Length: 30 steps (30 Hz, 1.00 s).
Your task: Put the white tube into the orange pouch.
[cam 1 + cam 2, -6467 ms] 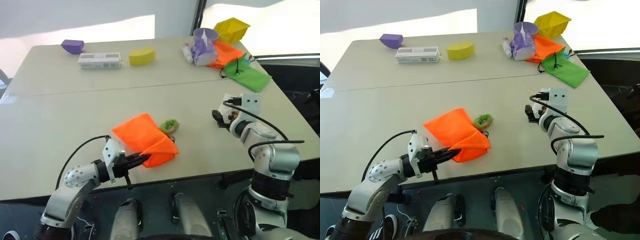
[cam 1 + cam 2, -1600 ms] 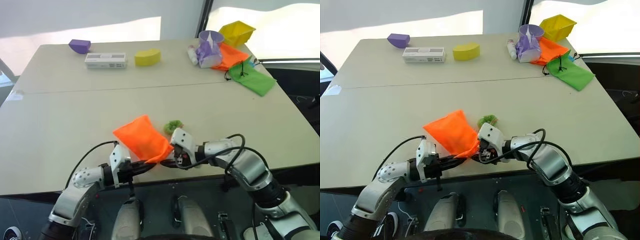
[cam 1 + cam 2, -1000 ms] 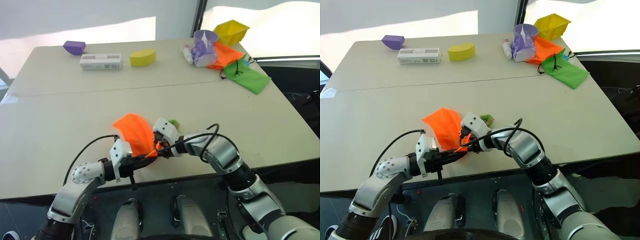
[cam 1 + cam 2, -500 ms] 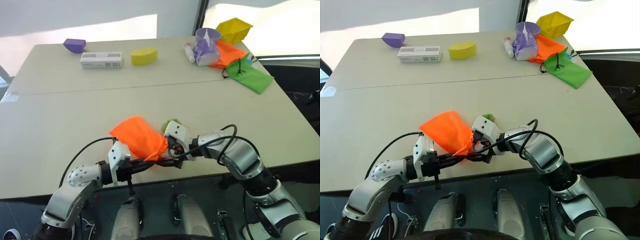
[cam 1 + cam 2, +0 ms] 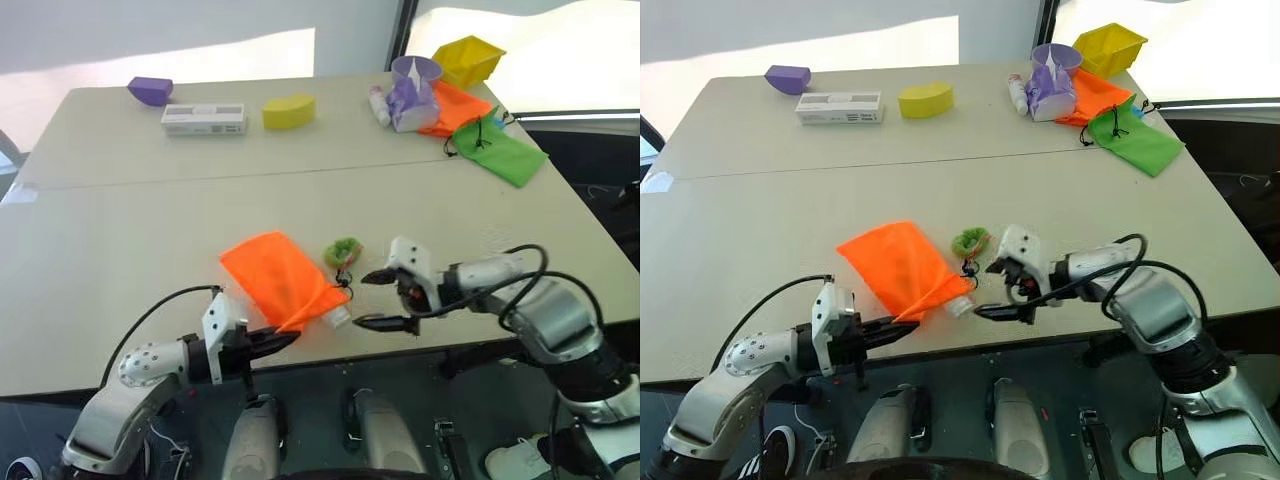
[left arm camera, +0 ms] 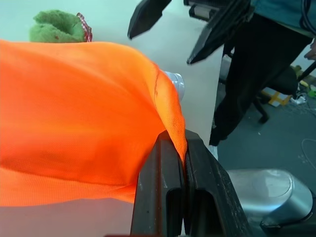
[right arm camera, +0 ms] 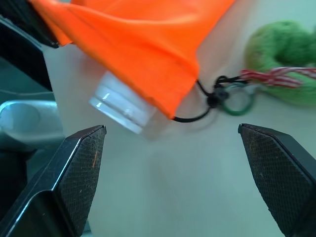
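While the beige worktop (image 5: 150,210) carries everything, the task items sit at its near edge, between the two end effectors. Orange pouch (image 5: 275,280) lies flat, just ahead of the left end effector (image 5: 268,342), which is clenched on the pouch's near corner; the left wrist view shows orange fabric pinched between the two black fingers (image 6: 158,197). White tube (image 5: 958,305) is inside the pouch mouth, with its white cap end poking out on the side facing the right end effector (image 5: 380,298). Right end effector is released, fingers spread wide, holding nothing, just beside the tube cap but apart from it; the right wrist view has the cap and the pouch edge between its finger pads (image 7: 81,170). Dark cord (image 7: 205,101) runs from the pouch mouth to the green pom (image 5: 343,251), which rests on the worktop just beyond the right end effector.

Well beyond both end effectors, at the far edge: green pouch (image 5: 498,150), duller orange pouch (image 5: 455,108), yellow bin (image 5: 468,58), purple cup (image 5: 410,92), white box (image 5: 204,118), yellow block (image 5: 289,111), purple block (image 5: 150,90).
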Tool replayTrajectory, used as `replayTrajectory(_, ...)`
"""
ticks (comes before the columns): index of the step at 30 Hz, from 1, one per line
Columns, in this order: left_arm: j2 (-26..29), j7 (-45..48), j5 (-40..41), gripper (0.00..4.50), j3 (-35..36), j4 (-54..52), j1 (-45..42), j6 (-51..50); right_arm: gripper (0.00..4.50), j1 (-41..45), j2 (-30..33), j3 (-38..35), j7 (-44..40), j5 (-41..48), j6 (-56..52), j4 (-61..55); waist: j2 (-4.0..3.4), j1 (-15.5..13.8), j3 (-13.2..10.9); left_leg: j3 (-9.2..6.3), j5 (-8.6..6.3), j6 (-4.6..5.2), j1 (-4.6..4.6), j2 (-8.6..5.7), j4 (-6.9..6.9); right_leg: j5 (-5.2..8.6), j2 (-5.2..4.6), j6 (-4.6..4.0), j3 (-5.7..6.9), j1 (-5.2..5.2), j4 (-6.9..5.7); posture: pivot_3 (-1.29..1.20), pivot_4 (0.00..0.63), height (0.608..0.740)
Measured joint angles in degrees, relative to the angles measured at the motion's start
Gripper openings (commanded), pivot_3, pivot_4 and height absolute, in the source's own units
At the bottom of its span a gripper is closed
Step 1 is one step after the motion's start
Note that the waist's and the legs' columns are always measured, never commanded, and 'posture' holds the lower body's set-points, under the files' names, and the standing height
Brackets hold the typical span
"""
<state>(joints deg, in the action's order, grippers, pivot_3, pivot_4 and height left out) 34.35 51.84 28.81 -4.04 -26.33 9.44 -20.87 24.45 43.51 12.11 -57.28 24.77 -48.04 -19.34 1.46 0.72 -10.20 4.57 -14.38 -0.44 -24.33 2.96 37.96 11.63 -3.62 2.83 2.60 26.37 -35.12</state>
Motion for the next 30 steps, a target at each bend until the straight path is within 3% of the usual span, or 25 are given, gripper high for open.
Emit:
replayTrajectory(5,0.03,0.16,0.0,0.0,0.37,-0.01,0.03,0.12,4.48,1.86,-3.67,-2.19,2.85,0.14,2.45,4.07,0.0,0.12,0.0,-0.01,0.0,0.0,0.0,0.01,0.0,-0.01,0.05,-0.02,0.0,0.01,-0.02,0.0,0.15,0.74)
replayTrajectory(14,-0.04,0.5,-0.15,0.0,0.31,0.3,-0.07,0.68,4.48,7.0,-15.81,1.08,16.54,-11.97,12.66,17.85,-0.01,-0.04,0.0,0.03,0.01,0.01,-0.07,0.0,0.0,-0.13,0.05,-0.19,0.0,0.03,-0.05,0.0,0.15,0.74)
replayTrajectory(30,-0.75,0.46,-0.8,0.0,0.25,0.41,-0.26,1.5,4.48,7.15,-18.81,2.61,16.33,-13.27,7.27,18.93,-0.02,0.02,0.0,0.03,0.01,0.02,-0.01,0.01,0.05,-0.15,0.07,-0.19,0.0,0.02,-0.21,0.0,0.15,0.74)
